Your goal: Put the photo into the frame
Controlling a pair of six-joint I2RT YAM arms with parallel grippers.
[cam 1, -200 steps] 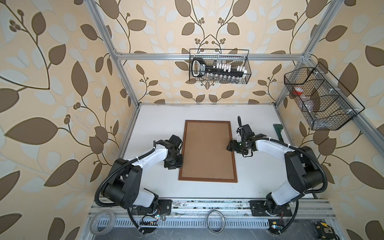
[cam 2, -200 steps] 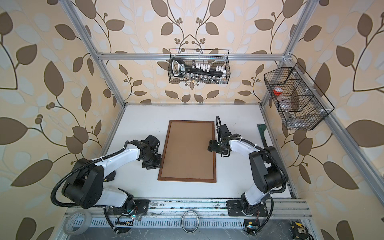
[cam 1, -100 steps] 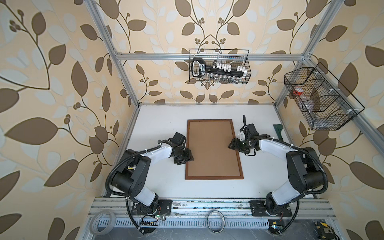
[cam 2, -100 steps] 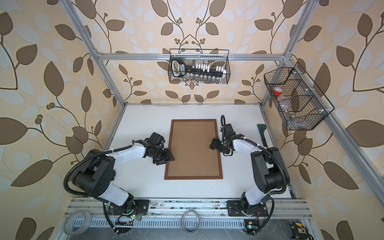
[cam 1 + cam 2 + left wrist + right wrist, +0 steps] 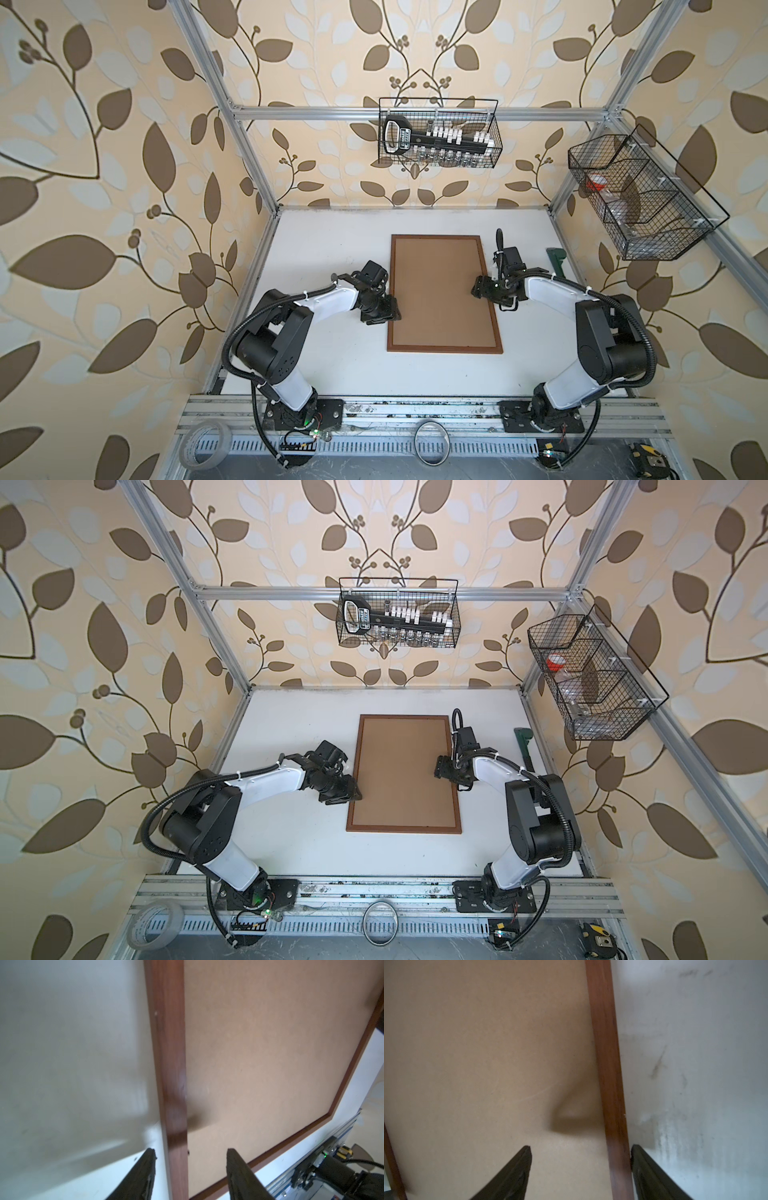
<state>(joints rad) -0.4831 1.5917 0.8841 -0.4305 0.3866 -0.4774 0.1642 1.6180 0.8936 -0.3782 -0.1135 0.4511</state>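
Top views: frame [image 5: 444, 349] flat at mid-table [image 5: 332, 232], brown board [image 5: 440, 291] facing up. Left wrist view: left gripper [image 5: 191, 1152] fingers spread, straddling one long border. Right wrist view: right gripper [image 5: 581, 1149] likewise spread astride the opposite border — not clamped.

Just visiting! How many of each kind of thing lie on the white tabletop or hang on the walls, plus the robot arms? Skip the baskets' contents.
Robot arms: 2
Wire baskets: 2
Wooden picture frame: 1
Brown backing board inside it: 1
Dark green object at the right: 1
Total: 7
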